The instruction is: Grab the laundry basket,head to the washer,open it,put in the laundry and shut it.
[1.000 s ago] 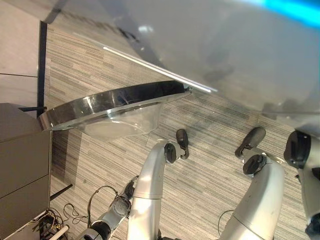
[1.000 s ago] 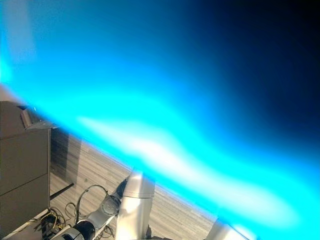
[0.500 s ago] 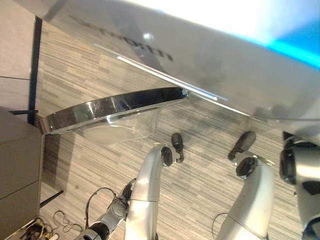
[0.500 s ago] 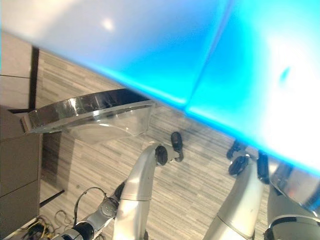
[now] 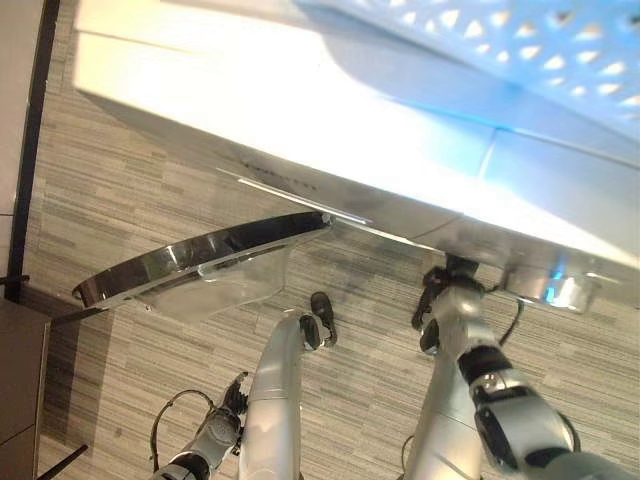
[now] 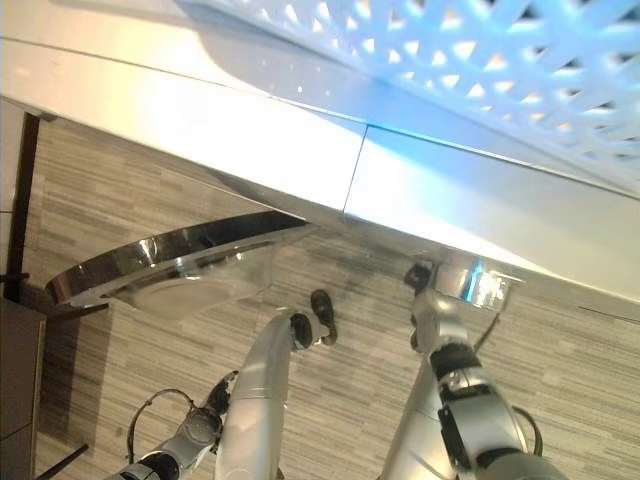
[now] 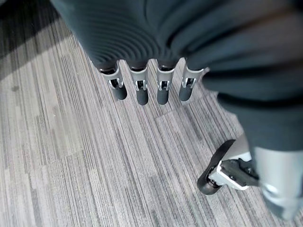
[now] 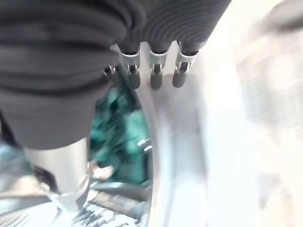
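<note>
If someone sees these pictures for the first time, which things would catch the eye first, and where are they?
The big white washing machine body fills the top of the head views, with a white latticed laundry basket resting on it. Below it, the round glass washer door with a dark shiny rim hangs open over the grey striped carpet. In the right wrist view, teal cloth lies inside the drum opening.

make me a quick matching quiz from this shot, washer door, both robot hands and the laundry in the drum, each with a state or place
Column one:
1. washer door
2. left hand
3. right hand
4. teal laundry

Column two:
A. fingers straight, by the rim of the drum opening
B. swung open over the striped carpet
C. inside the drum, past the rim
D. fingers straight, hanging over bare carpet, holding nothing

Pairs: 1-B, 2-D, 3-A, 4-C
</note>
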Robot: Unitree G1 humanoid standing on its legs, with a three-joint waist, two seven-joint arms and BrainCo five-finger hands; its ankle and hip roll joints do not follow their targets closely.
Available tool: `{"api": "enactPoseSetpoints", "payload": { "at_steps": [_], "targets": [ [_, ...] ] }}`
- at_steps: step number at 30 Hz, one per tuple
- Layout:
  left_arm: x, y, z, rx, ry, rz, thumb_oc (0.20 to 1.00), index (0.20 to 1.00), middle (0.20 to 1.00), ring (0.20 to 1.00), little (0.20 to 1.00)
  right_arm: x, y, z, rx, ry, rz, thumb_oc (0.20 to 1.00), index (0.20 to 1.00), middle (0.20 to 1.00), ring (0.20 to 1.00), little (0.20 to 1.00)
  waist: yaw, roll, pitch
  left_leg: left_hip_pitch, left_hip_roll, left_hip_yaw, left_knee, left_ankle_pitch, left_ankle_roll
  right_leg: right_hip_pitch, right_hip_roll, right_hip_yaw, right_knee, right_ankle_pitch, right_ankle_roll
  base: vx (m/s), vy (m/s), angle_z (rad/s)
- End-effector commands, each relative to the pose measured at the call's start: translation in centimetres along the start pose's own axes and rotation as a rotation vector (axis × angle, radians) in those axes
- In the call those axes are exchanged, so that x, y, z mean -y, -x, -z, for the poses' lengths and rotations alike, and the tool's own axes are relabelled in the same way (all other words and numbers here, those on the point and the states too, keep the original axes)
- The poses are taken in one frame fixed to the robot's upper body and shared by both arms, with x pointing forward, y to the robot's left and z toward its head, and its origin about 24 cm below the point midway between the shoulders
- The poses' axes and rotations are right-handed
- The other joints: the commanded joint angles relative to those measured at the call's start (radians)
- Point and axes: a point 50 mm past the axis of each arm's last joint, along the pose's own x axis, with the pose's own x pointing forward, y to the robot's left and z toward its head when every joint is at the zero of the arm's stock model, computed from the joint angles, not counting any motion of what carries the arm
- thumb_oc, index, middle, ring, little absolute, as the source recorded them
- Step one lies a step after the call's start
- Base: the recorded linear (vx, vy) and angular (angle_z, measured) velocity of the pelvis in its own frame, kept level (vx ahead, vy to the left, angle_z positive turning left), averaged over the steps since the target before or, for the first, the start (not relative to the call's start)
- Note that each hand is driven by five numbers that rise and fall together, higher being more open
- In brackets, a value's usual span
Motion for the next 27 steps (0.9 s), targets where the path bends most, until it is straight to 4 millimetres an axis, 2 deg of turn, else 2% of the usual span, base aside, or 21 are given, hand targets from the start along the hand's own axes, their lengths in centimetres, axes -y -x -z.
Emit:
{"api": "enactPoseSetpoints", "payload": {
  "at_steps": [1,3,4,5,6,7,9,11,12,13,14,16,17,22,23,25,27],
  "targets": [
    [1.9,-0.2,-3.2,0.094,0.075,0.024,1.000,1.000,1.000,1.000,1.000,-1.0,-0.4,-2.7,0.141,0.017,-0.061,1.000,1.000,1.000,1.000,1.000,0.023,0.034,0.018,0.015,-0.005,-0.118,-0.051,0.082,-0.090,0.064,0.006,0.011,-0.020,-0.007,0.037,-0.03,-0.034,0.04],
    [2.2,0.0,-2.1,0.044,0.070,0.027,1.000,1.000,1.000,1.000,1.000,-1.8,1.0,0.6,0.037,0.071,-0.115,1.000,1.000,1.000,1.000,1.000,0.023,0.025,0.009,0.058,0.016,-0.125,-0.043,0.078,-0.094,0.108,0.002,0.000,-0.007,-0.025,0.028,-0.03,-0.042,0.04],
    [2.2,0.0,-2.1,0.044,0.071,0.027,1.000,1.000,1.000,1.000,1.000,-1.8,1.0,0.6,0.037,0.071,-0.116,1.000,1.000,1.000,1.000,1.000,0.022,0.025,0.011,0.061,0.016,-0.125,-0.043,0.077,-0.094,0.111,0.003,-0.001,-0.008,-0.025,0.028,-0.04,-0.050,0.03],
    [2.3,0.1,-1.2,0.004,0.063,0.024,1.000,1.000,1.000,1.000,1.000,-2.0,1.9,2.3,-0.015,0.125,-0.158,1.000,1.000,1.000,1.000,1.000,0.019,0.014,0.007,0.092,0.030,-0.125,-0.048,0.078,-0.098,0.139,0.003,-0.008,-0.013,-0.026,0.028,-0.01,-0.021,0.04],
    [2.3,0.1,-1.2,0.004,0.063,0.024,1.000,1.000,1.000,1.000,1.000,-2.0,1.9,2.3,-0.015,0.125,-0.158,1.000,1.000,1.000,1.000,1.000,0.019,0.014,0.007,0.092,0.030,-0.125,-0.048,0.078,-0.098,0.140,0.003,-0.008,-0.013,-0.026,0.028,-0.01,-0.058,0.04],
    [2.5,0.3,-0.3,-0.031,0.043,0.034,1.000,1.000,1.000,1.000,1.000,-1.8,3.0,4.4,-0.084,0.194,-0.200,1.000,1.000,1.000,1.000,1.000,0.017,0.000,-0.003,0.141,0.041,-0.119,-0.072,0.086,-0.104,0.191,0.000,-0.022,-0.035,-0.021,0.030,-0.01,-0.060,0.03],
    [2.5,0.4,0.4,-0.059,0.014,0.037,1.000,1.000,1.000,1.000,1.000,-1.6,4.5,6.5,-0.152,0.263,-0.259,1.000,1.000,1.000,1.000,1.000,0.010,-0.014,-0.017,0.208,0.045,-0.118,-0.122,0.105,-0.115,0.266,0.002,-0.039,-0.084,-0.013,0.033,0.01,-0.072,0.00],
    [2.4,0.5,0.7,-0.071,0.004,0.037,1.000,1.000,1.000,1.000,1.000,-1.4,5.0,7.1,-0.176,0.284,-0.284,1.000,1.000,1.000,1.000,1.000,0.008,-0.020,-0.020,0.253,0.043,-0.120,-0.152,0.114,-0.118,0.309,0.007,-0.047,-0.108,-0.009,0.034,0.05,-0.061,-0.02],
    [1.9,0.5,1.4,-0.087,-0.025,0.032,1.000,1.000,1.000,1.000,1.000,-0.9,6.5,8.9,-0.248,0.331,-0.389,1.000,1.000,1.000,1.000,1.000,0.003,-0.041,-0.032,0.343,0.048,-0.114,-0.217,0.132,-0.128,0.402,0.015,-0.062,-0.173,0.007,0.038,0.05,-0.071,-0.09],
    [1.9,0.5,1.5,-0.088,-0.025,0.032,1.000,1.000,1.000,1.000,1.000,-0.9,6.5,8.9,-0.249,0.331,-0.390,1.000,1.000,1.000,1.000,1.000,0.002,-0.041,-0.029,0.348,0.048,-0.114,-0.221,0.134,-0.129,0.408,0.015,-0.063,-0.176,0.008,0.038,0.10,-0.083,-0.07],
    [1.8,0.8,2.1,-0.085,-0.038,0.035,1.000,1.000,1.000,1.000,1.000,0.1,7.5,10.2,-0.308,0.379,-0.432,1.000,1.000,1.000,1.000,1.000,-0.003,-0.049,-0.040,0.425,0.045,-0.110,-0.276,0.148,-0.134,0.482,0.030,-0.069,-0.239,0.023,0.042,0.12,-0.034,-0.01],
    [2.0,1.3,3.5,-0.118,-0.032,0.058,1.000,1.000,1.000,1.000,1.000,0.5,8.7,11.2,-0.345,0.448,-0.507,1.000,1.000,1.000,1.000,1.000,-0.012,-0.064,-0.066,0.525,0.043,-0.091,-0.367,0.177,-0.146,0.589,0.045,-0.080,-0.352,0.060,0.054,0.14,-0.038,-0.06],
    [2.1,1.5,4.1,-0.133,-0.036,0.069,1.000,1.000,1.000,1.000,1.000,1.2,9.0,11.5,-0.368,0.451,-0.508,1.000,1.000,1.000,1.000,1.000,-0.018,-0.075,-0.078,0.565,0.027,-0.082,-0.429,0.219,-0.136,0.634,0.045,-0.091,-0.422,0.106,0.050,0.10,-0.019,-0.20],
    [3.0,2.7,6.5,-0.214,-0.062,0.143,1.000,1.000,1.000,1.000,1.000,5.5,11.8,13.9,-0.556,0.347,-0.435,1.000,1.000,1.000,1.000,1.000,-0.034,-0.088,-0.173,0.808,0.011,-0.032,-0.687,0.295,-0.146,0.841,0.066,-0.109,-0.635,0.201,0.088,0.17,-0.003,-0.17],
    [3.0,2.7,6.5,-0.214,-0.062,0.143,1.000,1.000,1.000,1.000,1.000,5.5,11.8,13.9,-0.556,0.347,-0.435,1.000,1.000,1.000,1.000,1.000,-0.034,-0.088,-0.171,0.811,0.010,-0.032,-0.689,0.297,-0.146,0.844,0.066,-0.109,-0.636,0.201,0.088,0.19,-0.018,-0.18],
    [3.8,3.4,7.6,-0.252,-0.049,0.193,1.000,1.000,1.000,1.000,1.000,9.9,14.2,15.9,-0.713,0.364,-0.283,1.000,1.000,1.000,1.000,1.000,-0.045,-0.087,-0.259,0.954,-0.016,0.001,-0.841,0.366,-0.165,0.963,0.062,-0.132,-0.758,0.297,0.124,0.24,-0.027,-0.07],
    [3.7,3.5,7.8,-0.270,-0.037,0.192,1.000,1.000,1.000,1.000,1.000,11.1,15.0,16.1,-0.742,0.314,-0.234,1.000,1.000,1.000,1.000,1.000,-0.053,-0.086,-0.300,1.020,-0.024,0.016,-0.918,0.392,-0.172,1.006,0.064,-0.140,-0.809,0.328,0.137,0.15,-0.023,-0.01]
  ]
}}
